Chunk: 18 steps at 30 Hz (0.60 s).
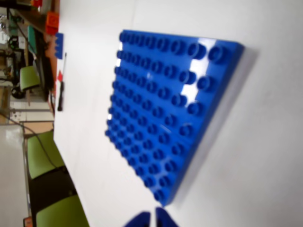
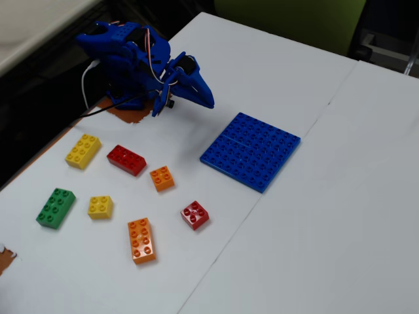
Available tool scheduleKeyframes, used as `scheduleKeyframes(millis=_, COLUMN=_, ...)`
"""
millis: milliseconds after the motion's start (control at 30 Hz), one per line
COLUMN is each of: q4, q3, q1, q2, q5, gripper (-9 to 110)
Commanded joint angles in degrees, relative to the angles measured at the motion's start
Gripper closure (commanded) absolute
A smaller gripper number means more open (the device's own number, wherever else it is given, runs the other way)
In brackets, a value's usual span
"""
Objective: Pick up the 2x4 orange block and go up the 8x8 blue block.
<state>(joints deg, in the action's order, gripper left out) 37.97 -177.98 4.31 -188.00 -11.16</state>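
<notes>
The end effector [image 2: 204,99] hangs empty near the arm's base with its tips together, well apart from the long orange brick [image 2: 141,240] out on the open table. The smaller orange brick [image 2: 162,178] could be grabbed by mistake. No containers show; the blue baseplate [image 2: 251,151] is bare.

The 8x8 blue block [image 1: 170,113] was glossy moulded plastic, throwing white glare off its studs in the wrist view. The 2x4 orange block [image 2: 141,240] looked like smooth, shiny plastic. The white table [image 2: 340,216] appeared matt and smooth.
</notes>
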Motion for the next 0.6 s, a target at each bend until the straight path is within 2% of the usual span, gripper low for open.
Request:
scheduleKeyframes(millis=0, q4=0.2, q3=-2.4, q1=0.4, q2=-2.4, q5=-0.4, gripper=101)
scheduleKeyframes(millis=567, q4=0.2, q3=-2.4, q1=-0.1, q2=-2.4, q5=0.2, gripper=101)
